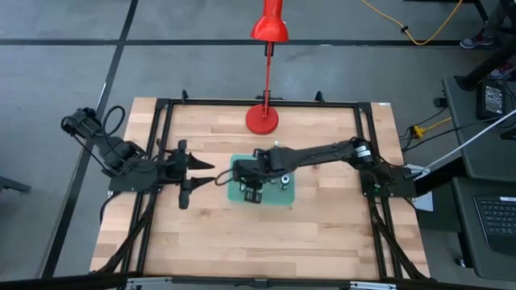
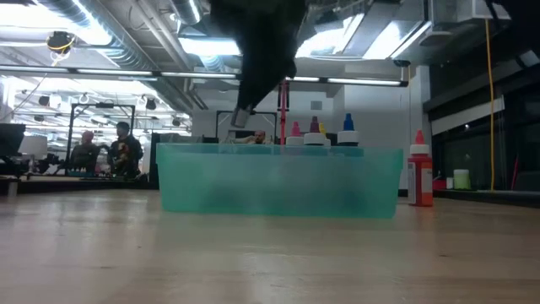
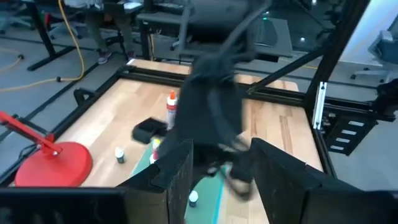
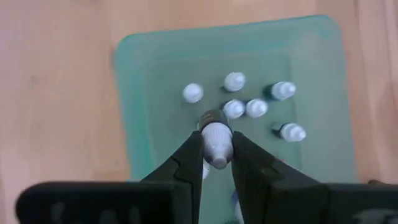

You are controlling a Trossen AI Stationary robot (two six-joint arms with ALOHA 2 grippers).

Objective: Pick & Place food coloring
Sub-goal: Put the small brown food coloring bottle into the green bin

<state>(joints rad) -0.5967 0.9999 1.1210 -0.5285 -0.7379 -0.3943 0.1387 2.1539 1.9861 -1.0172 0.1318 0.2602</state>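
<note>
Lighting is even and bright in the high view; soft shadows are cast on the table point(image 1: 322, 225). In the low view, glare is produced by ceiling lights point(image 2: 202, 46), and the near tabletop is blurred. Motion blur is seen on the right arm point(image 3: 211, 106) in the left wrist view. The right wrist view is slightly soft.

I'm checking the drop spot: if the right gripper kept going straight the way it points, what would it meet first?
Probably the green bin. The right gripper, shut on a white-capped bottle, points down into it, near the bottles standing there; depth is unclear.
</note>
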